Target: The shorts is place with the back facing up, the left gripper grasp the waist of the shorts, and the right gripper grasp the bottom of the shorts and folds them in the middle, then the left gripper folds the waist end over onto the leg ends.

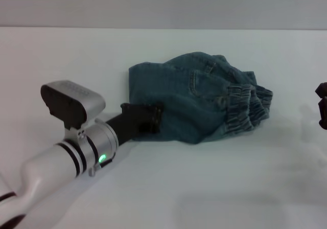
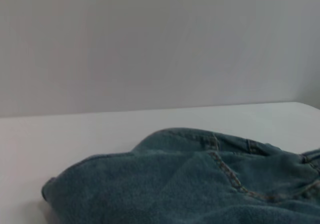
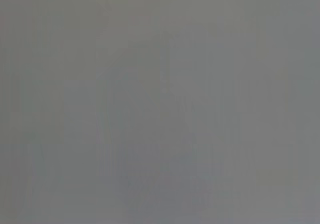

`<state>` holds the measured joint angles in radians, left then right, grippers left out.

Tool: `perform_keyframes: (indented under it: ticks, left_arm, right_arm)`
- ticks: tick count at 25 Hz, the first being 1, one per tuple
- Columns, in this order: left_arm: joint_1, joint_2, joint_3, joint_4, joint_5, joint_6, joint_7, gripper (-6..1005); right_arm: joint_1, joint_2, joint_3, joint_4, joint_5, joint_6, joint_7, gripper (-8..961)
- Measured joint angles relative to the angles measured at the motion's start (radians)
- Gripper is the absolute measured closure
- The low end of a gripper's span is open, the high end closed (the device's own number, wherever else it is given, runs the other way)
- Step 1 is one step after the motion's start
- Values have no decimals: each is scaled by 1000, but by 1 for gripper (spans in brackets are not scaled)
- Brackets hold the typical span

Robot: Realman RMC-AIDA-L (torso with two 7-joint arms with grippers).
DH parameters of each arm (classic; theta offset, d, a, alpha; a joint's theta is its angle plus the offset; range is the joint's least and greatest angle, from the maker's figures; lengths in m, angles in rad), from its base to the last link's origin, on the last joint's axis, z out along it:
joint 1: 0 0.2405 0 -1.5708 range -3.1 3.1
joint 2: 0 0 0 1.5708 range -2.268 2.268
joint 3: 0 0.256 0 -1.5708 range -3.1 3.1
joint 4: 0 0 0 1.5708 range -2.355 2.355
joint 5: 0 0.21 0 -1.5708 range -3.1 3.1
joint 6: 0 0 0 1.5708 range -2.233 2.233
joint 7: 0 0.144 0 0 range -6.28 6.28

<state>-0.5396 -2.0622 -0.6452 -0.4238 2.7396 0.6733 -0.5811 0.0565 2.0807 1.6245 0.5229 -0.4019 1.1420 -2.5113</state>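
White counter (image 1: 230,188) runs back to a plain pale wall, and on it we see the shorts (image 1: 196,98) lying as a folded bundle a little past the middle, already doubled lengthwise. Their long axis runs across our view: the waist of the shorts (image 1: 249,110), a gathered darker band, is at the robot's right end, and a smooth edge, which we take for the folded or leg end, is at the left. From the left wrist view only the denim's rounded left edge and a stitched seam show, close below the camera.

At that left end the left claw (image 1: 155,118) sits against the near corner of the cloth; its prongs overlap the denim, but we cannot tell whether they are clamped or apart. So the waist lies well apart from this claw, at the far end of the bundle.

We see just a black sliver of the right claw (image 1: 322,106) at the right border, clear of the cloth though nearer the waist; its state is unreadable.
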Motion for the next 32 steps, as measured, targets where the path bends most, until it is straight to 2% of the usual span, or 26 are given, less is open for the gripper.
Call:
perform_keyframes:
  ticks: [3, 5, 9, 12, 14, 15, 16, 20, 23, 27, 28, 32]
  left_arm:
    - [0, 0, 0, 0, 0, 0, 0, 985]
    - [-70, -5, -28, 68, -5, 5, 12, 984]
    - [-74, -6, -59, 65, -3, 38, 66, 981]
    - [-21, -5, -126, 33, -6, 146, 237, 978]
    - [55, -5, -205, -11, -7, 217, 337, 977]
    - [55, -5, -205, -11, -7, 217, 337, 976]
    - [133, -7, -274, -48, -9, 317, 436, 976]
    - [224, -9, -356, -59, -16, 451, 528, 973]
    - [246, -9, -382, -54, -43, 456, 530, 971]
    - [253, -9, -391, 4, -129, 442, 535, 968]
    - [250, -10, -391, 31, -143, 445, 535, 967]
    - [248, -11, -389, 47, -150, 448, 539, 836]
  right_arm:
    - [0, 1, 0, 0, 0, 0, 0, 953]
    - [0, 1, -1, 0, 0, 1, 0, 953]
    - [0, 1, -1, 0, 0, 1, -3, 954]
    - [0, 3, 13, 0, 11, -21, -36, 943]
    - [-2, 4, 20, -8, 56, -55, -97, 933]
    - [-2, 5, 20, -14, 95, -74, -139, 927]
    - [-3, 7, 16, -26, 156, -91, -196, 922]
    - [1, 11, -29, -110, 476, -71, -362, 900]
    - [-3, 10, -49, -168, 614, 21, -370, 884]
    - [-41, 11, -85, -205, 687, 130, -371, 863]
    - [-47, 11, -102, -211, 693, 139, -371, 817]
    - [-51, 11, -142, -240, 700, 143, -371, 631]
